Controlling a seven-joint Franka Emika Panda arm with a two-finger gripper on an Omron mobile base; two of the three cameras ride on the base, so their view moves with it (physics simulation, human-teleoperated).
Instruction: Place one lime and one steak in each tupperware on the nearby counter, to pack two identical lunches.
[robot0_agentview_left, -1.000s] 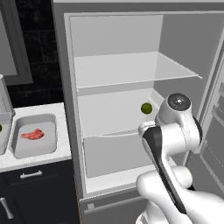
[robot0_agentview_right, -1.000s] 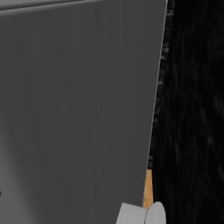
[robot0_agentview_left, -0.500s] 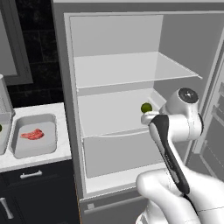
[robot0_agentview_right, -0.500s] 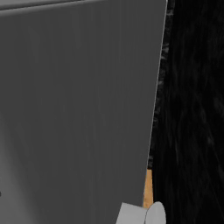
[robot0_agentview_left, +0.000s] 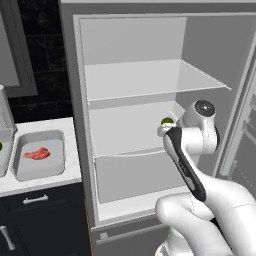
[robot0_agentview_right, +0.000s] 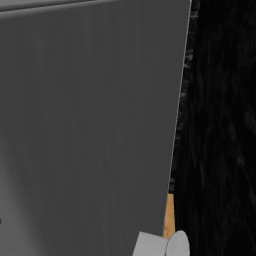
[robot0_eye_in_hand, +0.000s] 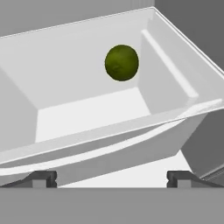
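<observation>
Hand view: hand spread wide, clear of the shelf's lime.

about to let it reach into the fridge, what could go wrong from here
1. The lime is round and sits loose on the middle fridge shelf near the right wall; a glancing touch from the open jaws could roll it off toward the back.
2. The arm's wrist is close to the shelf above and could clip its front edge going in.
</observation>
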